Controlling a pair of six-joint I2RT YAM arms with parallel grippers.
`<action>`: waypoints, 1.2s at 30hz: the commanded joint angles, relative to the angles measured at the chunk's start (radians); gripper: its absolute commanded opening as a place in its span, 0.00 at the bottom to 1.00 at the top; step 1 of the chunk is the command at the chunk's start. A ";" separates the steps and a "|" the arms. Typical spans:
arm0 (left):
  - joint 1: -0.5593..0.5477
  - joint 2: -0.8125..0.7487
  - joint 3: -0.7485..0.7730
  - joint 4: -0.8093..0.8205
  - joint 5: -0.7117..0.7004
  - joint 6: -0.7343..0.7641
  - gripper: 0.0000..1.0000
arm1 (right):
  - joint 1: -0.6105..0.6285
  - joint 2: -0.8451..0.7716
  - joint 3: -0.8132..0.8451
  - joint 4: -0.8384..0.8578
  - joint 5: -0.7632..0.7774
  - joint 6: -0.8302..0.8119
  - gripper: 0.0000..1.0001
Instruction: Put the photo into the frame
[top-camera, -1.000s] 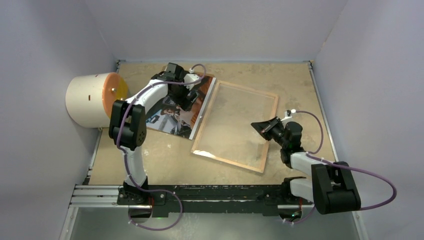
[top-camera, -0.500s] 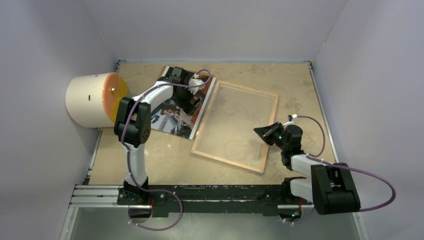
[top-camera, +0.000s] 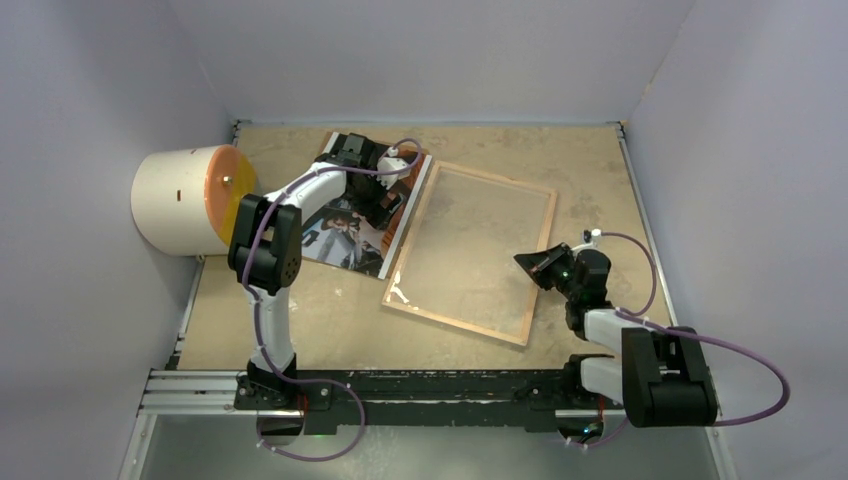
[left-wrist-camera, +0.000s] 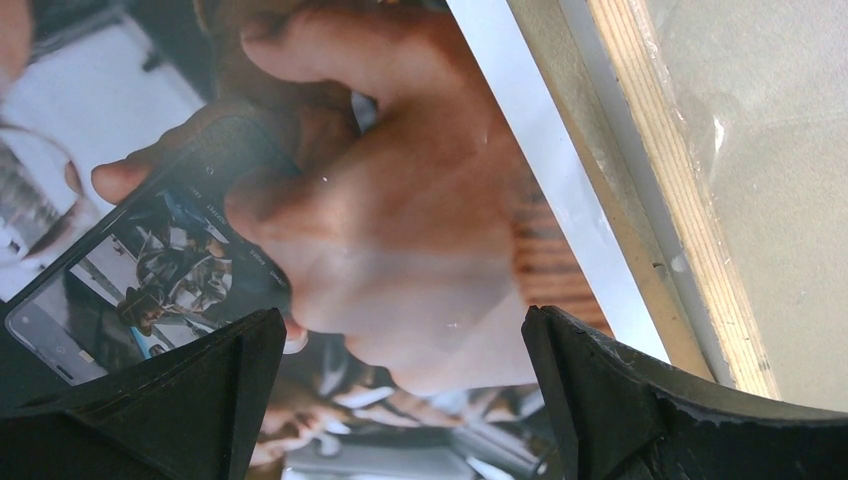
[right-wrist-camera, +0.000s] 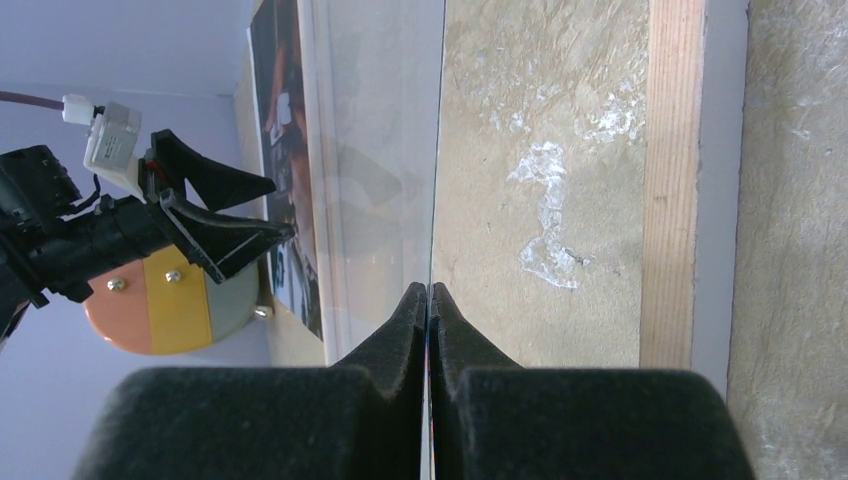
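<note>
The photo (top-camera: 345, 225) lies face up on the table at the back left; the left wrist view shows its print of a hand and a phone (left-wrist-camera: 400, 200). My left gripper (top-camera: 383, 203) hovers just over it, open and empty (left-wrist-camera: 400, 335). The frame (top-camera: 470, 320) lies beside the photo, an open light-wood rim, in the middle. My right gripper (top-camera: 530, 262) is at the frame's right side, shut (right-wrist-camera: 428, 290) on the edge of the clear glass pane (right-wrist-camera: 380, 150), which shows edge-on between the fingers. The frame's wooden rail (right-wrist-camera: 668, 180) lies to the right of the pane.
A white cylinder with an orange face (top-camera: 185, 200) lies at the table's left edge. Grey walls close in the table on three sides. A black rail (top-camera: 400, 385) with both arm bases runs along the near edge.
My right gripper has drawn back a little toward the near right, still holding the pane. My left arm's elbow shifted right early on, then stayed still over the photo.
</note>
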 joint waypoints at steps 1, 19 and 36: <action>-0.007 -0.008 0.004 0.024 0.016 0.018 0.99 | -0.004 0.015 -0.002 0.039 -0.010 -0.022 0.00; -0.045 -0.002 -0.051 0.045 0.007 0.021 0.99 | -0.004 -0.055 0.001 0.046 -0.011 -0.049 0.00; -0.050 0.018 -0.065 0.060 -0.001 0.025 0.99 | -0.004 -0.004 -0.001 0.071 -0.029 -0.037 0.00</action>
